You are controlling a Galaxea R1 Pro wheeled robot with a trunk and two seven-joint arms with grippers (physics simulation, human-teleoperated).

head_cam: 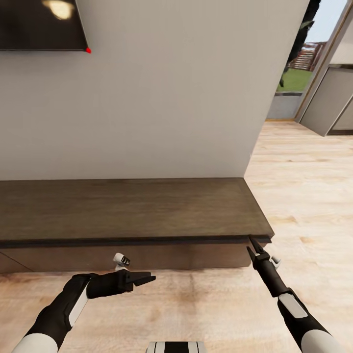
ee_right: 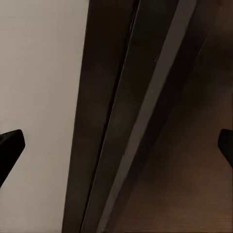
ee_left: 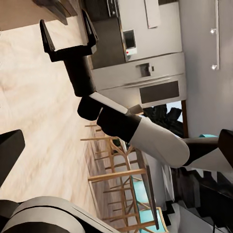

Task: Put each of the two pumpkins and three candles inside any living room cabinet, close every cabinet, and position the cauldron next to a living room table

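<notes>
The cabinet [head_cam: 127,211] is a long, low dark brown unit against the white wall, and its fronts look flush under the top. My right gripper [head_cam: 251,244] stands open, its fingertips right at the cabinet's front right corner, just under the top's edge. The right wrist view looks closely at the cabinet's dark edge [ee_right: 145,121] between widely spread fingertips [ee_right: 9,150]. My left gripper [head_cam: 147,280] is open and empty, hovering low over the floor before the cabinet's middle and pointing right. The left wrist view shows the right gripper [ee_left: 68,30] with its fingers apart. The pumpkins, candles and cauldron are out of view.
A dark wall-mounted TV [head_cam: 41,24] hangs above the cabinet's left part. Pale wood floor [head_cam: 304,186] stretches to the right, past the wall's end, toward a window with greenery. A kitchen with a steel fridge [ee_left: 145,77] and wooden chairs [ee_left: 116,170] lies beyond my right arm.
</notes>
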